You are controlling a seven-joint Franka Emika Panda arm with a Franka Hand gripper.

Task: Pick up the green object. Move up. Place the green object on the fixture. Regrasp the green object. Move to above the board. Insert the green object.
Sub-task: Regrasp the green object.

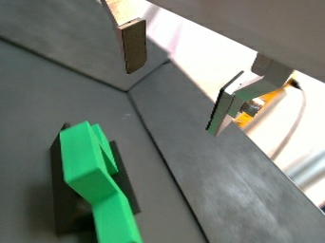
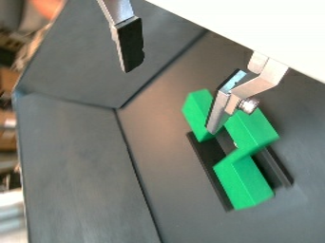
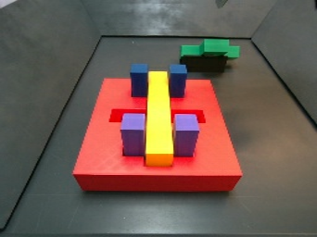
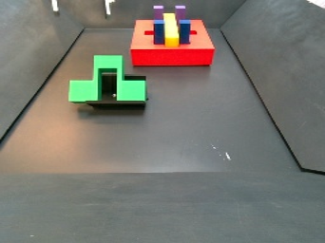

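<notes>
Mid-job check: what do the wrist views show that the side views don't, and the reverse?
Wrist only, plainly: the gripper, open, its fingers holding nothing. Side only: the board with its yellow bar, blue blocks and purple blocks. Shared: the green object lying on the fixture, untouched.

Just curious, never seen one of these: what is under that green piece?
The green object lies on the fixture, a low dark block whose edges show; its top is mostly covered. The gripper is above, open, holding nothing.

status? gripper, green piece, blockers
Gripper open, empty, above the floor beside the fixture. Green object lying on fixture, not held. Board slot partly covered by the yellow bar.
</notes>
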